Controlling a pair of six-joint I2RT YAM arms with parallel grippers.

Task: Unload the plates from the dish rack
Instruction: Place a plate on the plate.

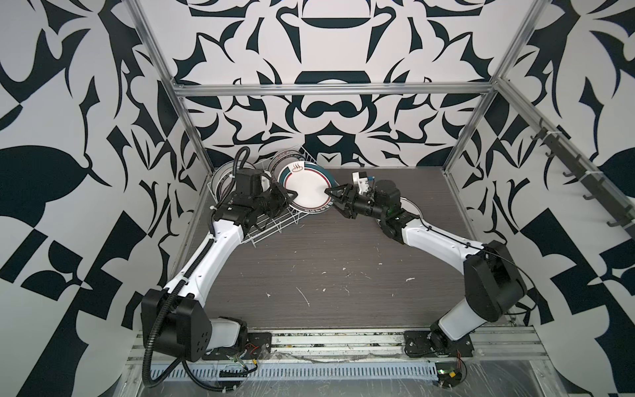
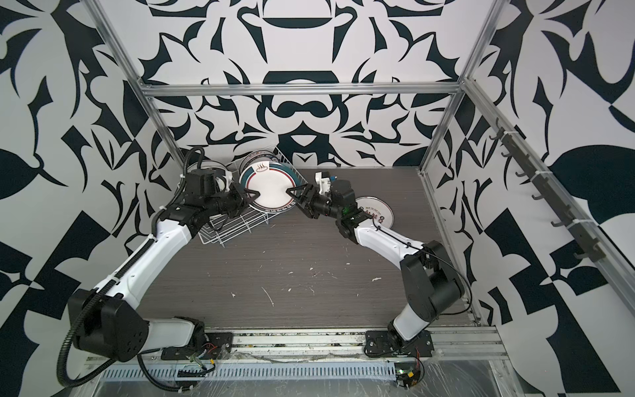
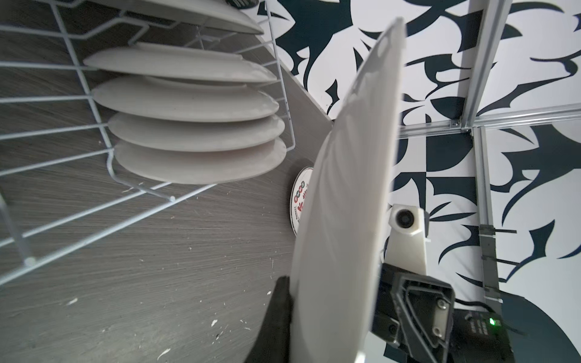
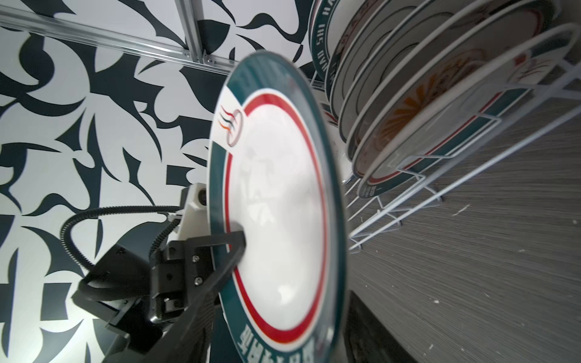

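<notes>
Dark wood-grain table [image 1: 326, 275], black-and-white patterned walls [image 1: 326, 51] on three sides.

Grip state: your left gripper [image 1: 291, 197] is clamped on the rim of the held plate [image 1: 307, 187], teal-rimmed, upright in the air and clear of the rack [image 1: 271, 228]. Your right gripper [image 1: 329, 194] has its jaws either side of the opposite rim. No view lets me tell whether they are pressing on it.

Done: one flat plate [image 2: 379, 209] lies on the table behind the right gripper, partly under that arm. You have no other unloaded plate in view.

In hand: the held plate, between both grippers. It reads as a handover from left to right.

Left to do: the plates [image 4: 408, 110] stand on edge in the rack, just behind the left gripper. At least five rims show in the right wrist view. They overlap, so the count is uncertain.

Judgement: you are early in the task, with most of the load not yet touched.
</notes>
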